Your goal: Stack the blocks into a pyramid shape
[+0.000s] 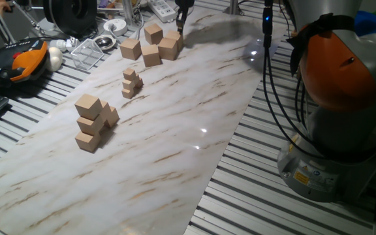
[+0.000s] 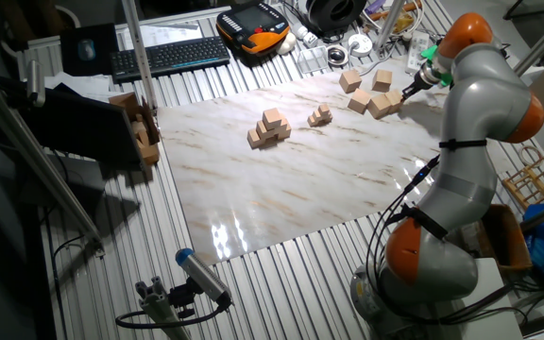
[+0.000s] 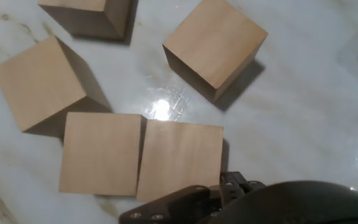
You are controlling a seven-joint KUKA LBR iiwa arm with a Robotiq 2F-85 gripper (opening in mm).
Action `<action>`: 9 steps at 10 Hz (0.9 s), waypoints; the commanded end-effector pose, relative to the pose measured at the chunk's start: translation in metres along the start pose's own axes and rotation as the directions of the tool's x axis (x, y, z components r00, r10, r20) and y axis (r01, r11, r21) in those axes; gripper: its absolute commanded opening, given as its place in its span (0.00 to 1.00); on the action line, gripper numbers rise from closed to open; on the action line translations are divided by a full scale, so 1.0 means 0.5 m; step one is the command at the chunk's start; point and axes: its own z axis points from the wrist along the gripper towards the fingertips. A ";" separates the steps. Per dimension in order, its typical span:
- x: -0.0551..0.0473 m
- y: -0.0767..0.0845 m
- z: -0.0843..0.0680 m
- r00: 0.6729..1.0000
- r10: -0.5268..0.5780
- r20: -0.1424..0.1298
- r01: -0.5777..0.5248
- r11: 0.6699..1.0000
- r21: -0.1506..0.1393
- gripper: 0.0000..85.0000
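Several large tan blocks lie loose in one layer at the far end of the marble board, also seen in the other fixed view. None is stacked, so no pyramid of them shows. In the hand view two blocks sit side by side and touching, with others apart behind them. My gripper stands at the right edge of the cluster. Its dark tip is right beside the nearest block. It looks shut and holds nothing.
A stepped pile of smaller tan cubes stands mid-board, and a pile of tiny cubes lies between it and the cluster. A clear plastic box, an orange controller and cables crowd the far-left edge. The arm's base is at right.
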 end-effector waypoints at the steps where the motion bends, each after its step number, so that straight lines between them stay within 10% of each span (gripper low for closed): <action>1: 0.000 0.003 0.001 1.000 0.002 0.000 -0.002 1.000 -0.002 0.00; 9: 0.000 0.047 0.006 1.000 0.026 0.004 -0.026 1.000 -0.014 0.00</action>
